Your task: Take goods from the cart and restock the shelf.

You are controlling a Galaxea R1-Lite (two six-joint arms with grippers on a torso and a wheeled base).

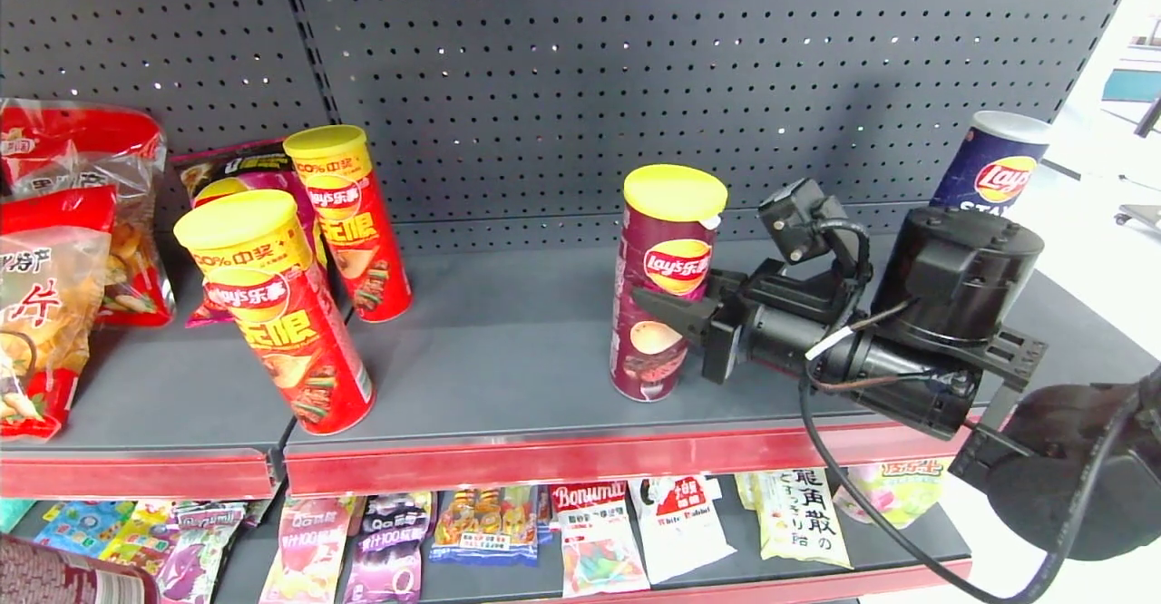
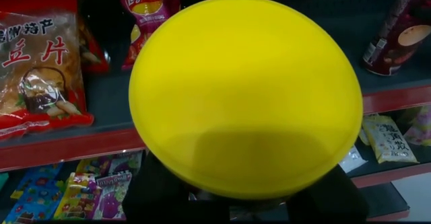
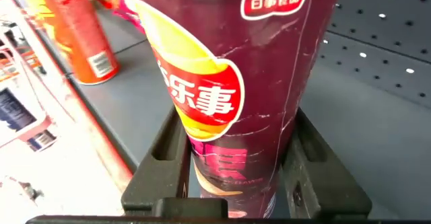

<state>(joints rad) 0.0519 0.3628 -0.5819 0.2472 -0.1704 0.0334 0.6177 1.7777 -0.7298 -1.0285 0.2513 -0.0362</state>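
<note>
The maroon can stands upright on the grey shelf, well apart from the red cans. The right gripper has its fingers clamped on the can's body. Judged light, stiff, smooth-skinned and crushable if squeezed hard. The mid-body hold looks sound.

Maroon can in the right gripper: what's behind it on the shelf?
Behind the maroon can held by the right gripper, the grey pegboard back panel and bare shelf board show. The strip directly behind the can is bare.
</note>
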